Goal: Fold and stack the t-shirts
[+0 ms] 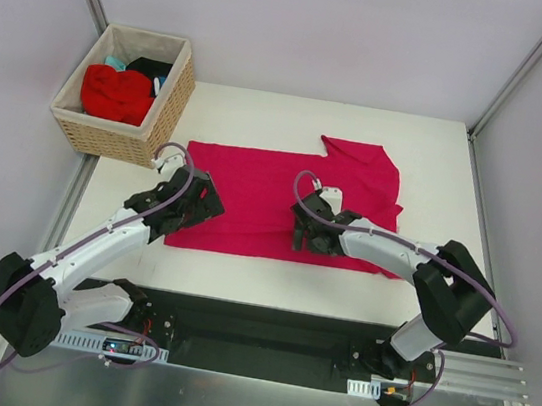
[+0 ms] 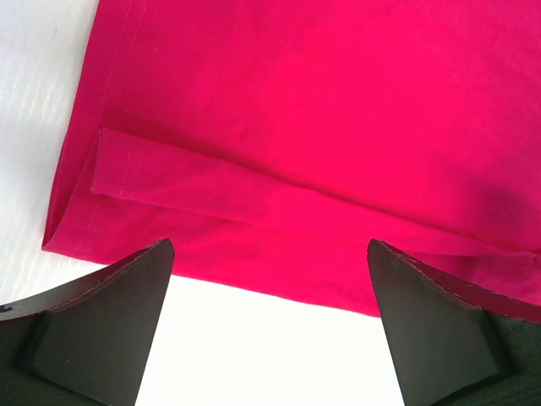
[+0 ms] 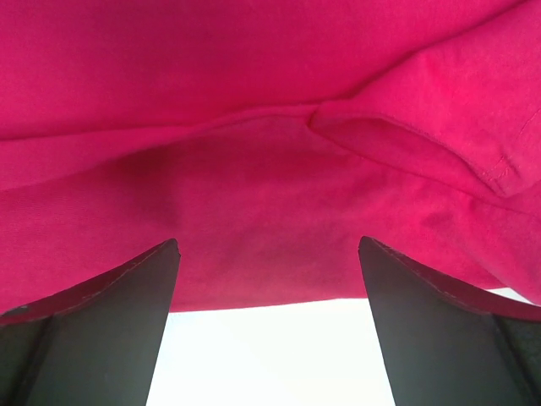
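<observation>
Pink tee [image 1: 253, 185]: near edge almost wholly in view. Left gripper [image 2: 269, 254] and right gripper [image 3: 269, 249]: jaws wide apart, holding nothing. Basket [image 1: 107, 145]: black and teal tees mostly buried.

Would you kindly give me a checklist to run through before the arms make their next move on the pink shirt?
1. Left gripper open and empty: ok.
2. Right gripper open and empty: ok.
3. Pink shirt spread on the table: ok.
4. Shirt's near edge in front of both grippers: ok.
5. Cloth lying smooth: not ok, overlapping folds show in both wrist views.
6. Fingertips clear of the cloth: cannot tell.
</observation>
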